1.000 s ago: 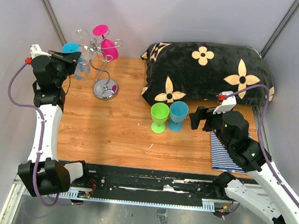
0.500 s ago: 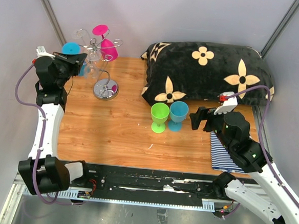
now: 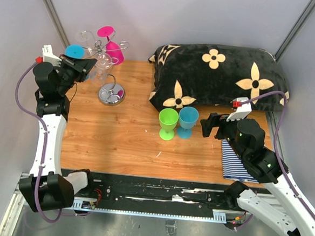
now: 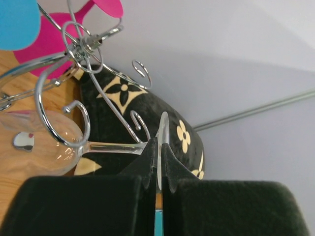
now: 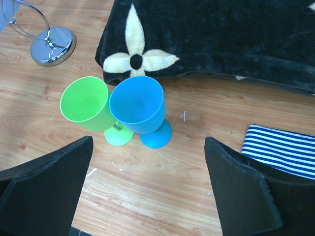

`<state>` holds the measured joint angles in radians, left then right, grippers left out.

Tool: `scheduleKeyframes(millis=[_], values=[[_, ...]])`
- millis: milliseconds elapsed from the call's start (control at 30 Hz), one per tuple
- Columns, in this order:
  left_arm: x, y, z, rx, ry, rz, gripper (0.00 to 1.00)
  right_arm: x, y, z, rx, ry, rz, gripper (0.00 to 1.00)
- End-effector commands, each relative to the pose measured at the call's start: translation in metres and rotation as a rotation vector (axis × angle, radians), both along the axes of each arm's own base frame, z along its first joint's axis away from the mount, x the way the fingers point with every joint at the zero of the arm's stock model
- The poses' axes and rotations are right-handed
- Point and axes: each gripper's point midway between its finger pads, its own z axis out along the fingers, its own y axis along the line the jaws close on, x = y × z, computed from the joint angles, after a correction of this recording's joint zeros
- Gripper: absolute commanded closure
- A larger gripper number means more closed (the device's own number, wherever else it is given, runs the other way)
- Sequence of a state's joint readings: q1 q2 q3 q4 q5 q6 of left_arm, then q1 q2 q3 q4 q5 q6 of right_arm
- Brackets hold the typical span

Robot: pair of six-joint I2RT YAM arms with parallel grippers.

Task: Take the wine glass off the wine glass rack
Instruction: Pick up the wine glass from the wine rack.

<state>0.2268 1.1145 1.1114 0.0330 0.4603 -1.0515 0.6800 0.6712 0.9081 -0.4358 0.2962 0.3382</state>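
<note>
A clear wine glass is upside down at the wine glass rack, a silver wire stand with a round chrome base. My left gripper is shut on the thin edge of the glass's foot. In the left wrist view the left gripper pinches the foot, and the glass's stem runs left to the bowl beside a curled hook of the rack. I cannot tell whether the stem rests in the hook. My right gripper stands open over bare wood, holding nothing.
A pink glass, a blue glass and another clear glass hang on the rack. A green cup and a blue cup stand mid-table. A black flowered blanket lies behind them and a striped cloth at the right.
My left gripper, shut on the clear glass's foot, has moved right towards the rack's stem, carrying the glass along. The right arm has stayed still.
</note>
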Motion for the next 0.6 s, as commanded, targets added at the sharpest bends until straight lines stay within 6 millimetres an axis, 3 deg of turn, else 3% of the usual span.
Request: scheduleKeyframes(millis=[0, 300, 400, 567], values=[[-0.030, -0.021, 0.029, 0.112, -0.165, -0.104, 0.99, 0.000, -0.003, 0.005, 0.019, -0.006, -0.016, 0.04], [-0.057, -0.039, 0.029, 0.189, -0.224, -0.191, 1.00, -0.002, -0.002, 0.009, 0.041, -0.012, -0.011, 0.04], [-0.076, -0.052, 0.034, 0.225, -0.304, -0.260, 0.99, -0.002, 0.001, 0.011, 0.058, -0.021, 0.004, 0.04], [-0.099, -0.067, 0.020, 0.290, -0.299, -0.353, 1.00, 0.000, 0.014, 0.020, 0.086, -0.043, 0.054, 0.04]])
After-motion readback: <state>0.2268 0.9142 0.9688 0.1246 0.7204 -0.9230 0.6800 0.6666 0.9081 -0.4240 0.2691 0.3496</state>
